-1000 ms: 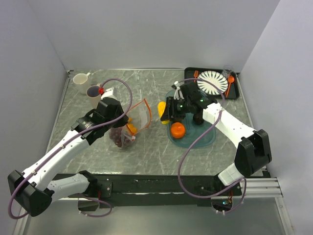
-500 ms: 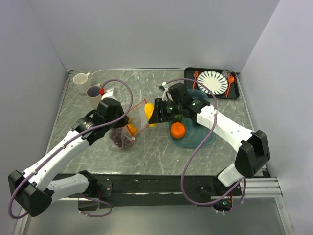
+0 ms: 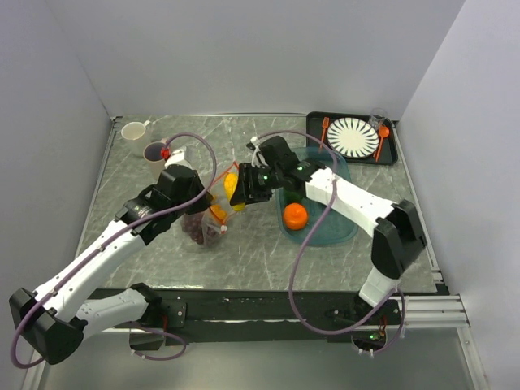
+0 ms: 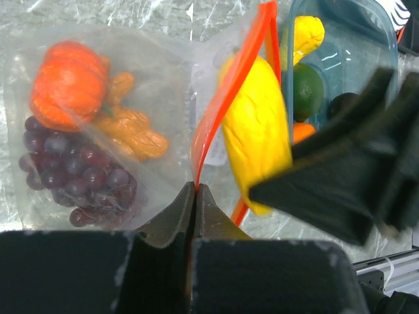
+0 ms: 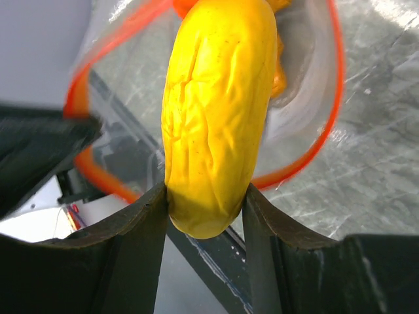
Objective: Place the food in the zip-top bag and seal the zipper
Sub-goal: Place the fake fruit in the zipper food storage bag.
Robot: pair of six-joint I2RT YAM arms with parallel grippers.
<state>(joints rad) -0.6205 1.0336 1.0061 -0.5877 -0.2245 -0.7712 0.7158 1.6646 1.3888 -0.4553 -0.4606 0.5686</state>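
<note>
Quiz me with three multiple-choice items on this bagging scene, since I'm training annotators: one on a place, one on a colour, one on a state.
1. Where is the yellow fruit that the right hand holds?
A in the teal tray
B at the zip-top bag's open mouth
C on the striped plate

2. What colour is the zipper?
A orange-red
B blue
C white

3. How is the left hand?
A wide open
B out of view
C shut on the zipper

Answers:
1 B: the right wrist view shows its tip inside the mouth's loop.
2 A: the strip shows orange-red in both wrist views.
3 C: its fingers meet on the strip.
</note>
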